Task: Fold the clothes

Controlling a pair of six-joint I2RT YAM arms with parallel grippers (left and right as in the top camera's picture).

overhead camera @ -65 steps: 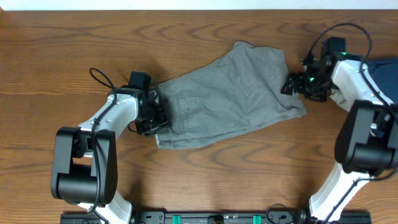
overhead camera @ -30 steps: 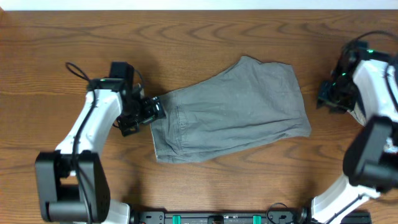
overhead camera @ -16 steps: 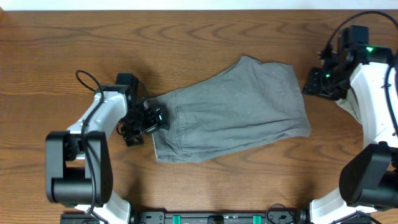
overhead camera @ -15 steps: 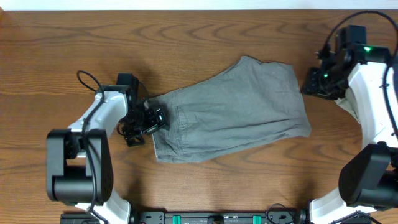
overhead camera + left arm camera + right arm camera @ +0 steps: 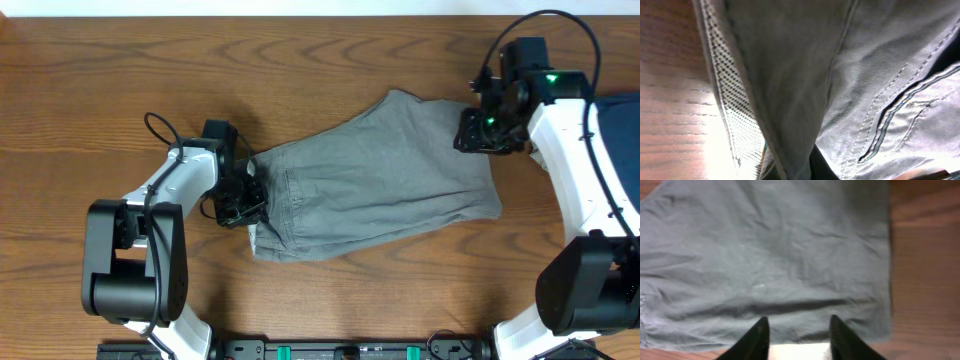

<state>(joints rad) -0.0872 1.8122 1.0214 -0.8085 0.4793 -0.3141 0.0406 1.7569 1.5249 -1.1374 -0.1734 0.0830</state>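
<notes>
No readable text, label, brand, number or sign shows on anything in these views.

You're looking at matt grey woven shorts with pale mesh lining, sitting on a smooth, low-sheen wood table.

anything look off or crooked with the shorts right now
Nothing damaged. The shorts lie askew, slanting across the table rather than square to its edge, with creases through the cloth. At the waistband end by the left gripper, the edge is turned up so the pale mesh lining shows.
</notes>
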